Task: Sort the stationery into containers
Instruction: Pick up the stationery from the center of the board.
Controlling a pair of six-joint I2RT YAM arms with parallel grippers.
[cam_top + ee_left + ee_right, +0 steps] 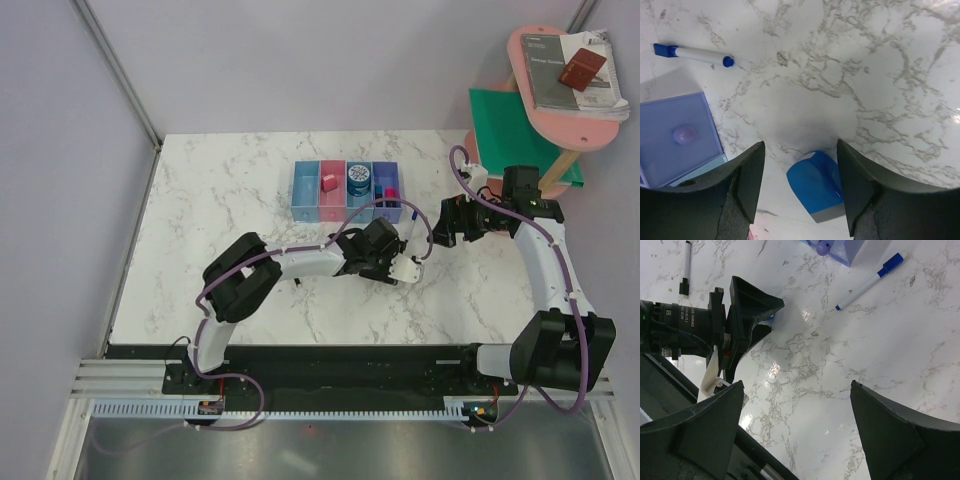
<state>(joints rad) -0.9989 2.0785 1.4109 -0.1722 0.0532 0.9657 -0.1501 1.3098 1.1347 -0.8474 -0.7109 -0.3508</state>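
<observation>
A blue block with a grey end (816,185) lies on the marble table between the fingers of my left gripper (800,146). The jaws are open and stand either side of it, and the block is nearer the right-hand finger. This gripper also shows in the top view (403,265). My right gripper (797,385) is open and empty above bare table, just right of the left one (427,235). A blue-capped white marker (870,281) lies beside the row of four bins (345,188), also seen in the left wrist view (692,54). A thin pen (686,264) lies further off.
The purple-blue end bin (675,137) has a small round purple knob on its front. The pink bin holds a pink piece (326,183), and the bin beside it holds a round dark blue item (359,180). A pink round shelf (560,125) with books and a green folder (505,130) stands at the back right.
</observation>
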